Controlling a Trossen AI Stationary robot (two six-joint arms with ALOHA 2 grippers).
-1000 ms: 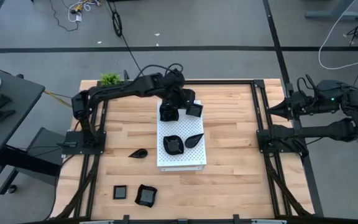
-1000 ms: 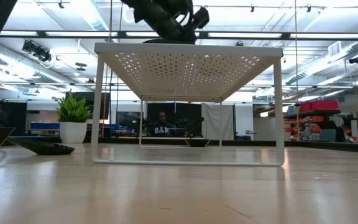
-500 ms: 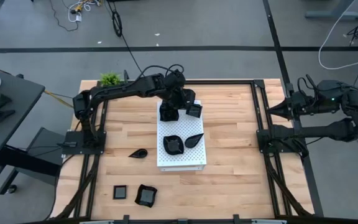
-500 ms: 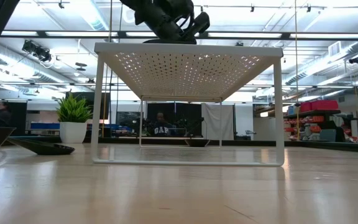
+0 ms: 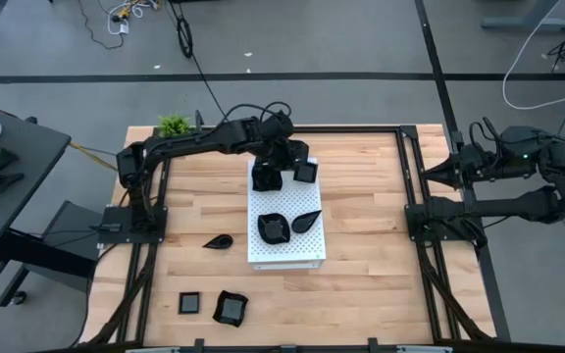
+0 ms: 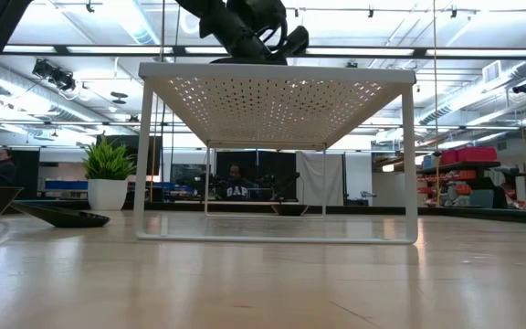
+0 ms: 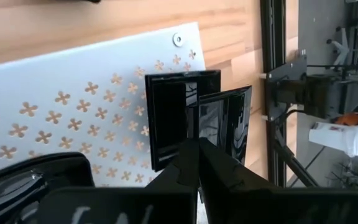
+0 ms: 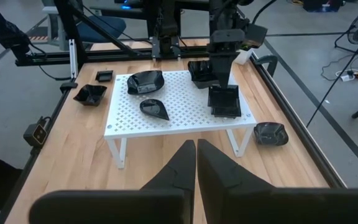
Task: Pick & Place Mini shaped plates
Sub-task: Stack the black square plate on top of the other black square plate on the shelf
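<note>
Plates look light, rigid, glossy and slick: take them by a raised rim, not the face. Left gripper [image 7: 197, 158], fingers closed, pinches the wall of a square plate [image 7: 169, 118] at the white board's [image 5: 302, 253] far edge, a second square plate [image 7: 225, 124] leaning against it. Right gripper [image 8: 196, 163] is parked at the table's right side, closed and empty.

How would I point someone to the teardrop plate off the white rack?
Start at the white perforated rack in mid-table. On the bare wood beside it, on the left arm's side, lies a glossy black teardrop plate. Its twin sits on the rack; the wood's other plates are square or wavy.
</note>
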